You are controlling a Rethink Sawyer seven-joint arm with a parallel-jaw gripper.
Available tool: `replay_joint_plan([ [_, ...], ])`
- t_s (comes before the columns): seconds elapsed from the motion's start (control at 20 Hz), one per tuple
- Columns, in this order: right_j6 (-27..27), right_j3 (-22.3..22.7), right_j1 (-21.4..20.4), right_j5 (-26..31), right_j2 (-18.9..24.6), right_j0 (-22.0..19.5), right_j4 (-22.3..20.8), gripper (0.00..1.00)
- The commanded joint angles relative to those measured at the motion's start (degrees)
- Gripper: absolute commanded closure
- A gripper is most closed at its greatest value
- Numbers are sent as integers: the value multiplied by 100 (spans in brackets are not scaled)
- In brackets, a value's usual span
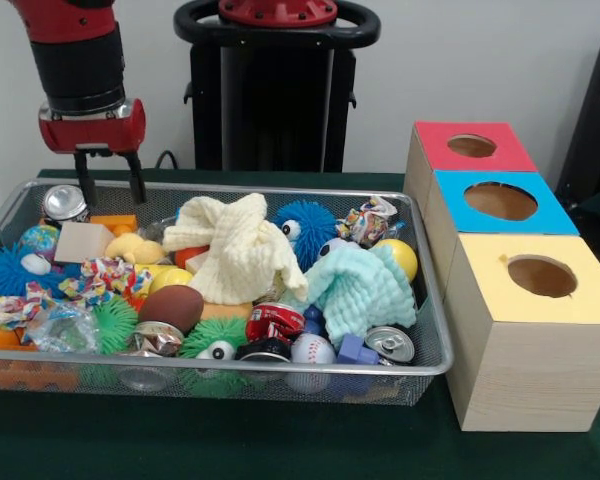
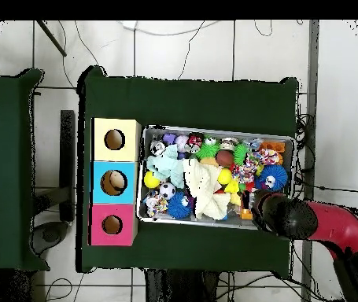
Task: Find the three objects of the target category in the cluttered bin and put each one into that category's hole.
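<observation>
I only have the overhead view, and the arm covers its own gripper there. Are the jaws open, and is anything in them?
Observer: The front view shows the gripper with its jaws open and empty, down in a far corner of the bin.
Operator: What lies nearest to it?
Observer: A silver can, just beside the jaws and apart from them.
Operator: Are the jaws down among the objects?
Observer: Yes. Their tips sit well below the rim, with an orange block just in front of them.
</observation>
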Motion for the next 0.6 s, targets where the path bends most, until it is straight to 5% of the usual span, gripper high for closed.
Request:
replay_joint_plan([
  [0.05,-620,-10,478,-455,189,-20,-579,0],
  [0.6,-211,-138,1276,-1263,-143,-48,-1213,0],
])
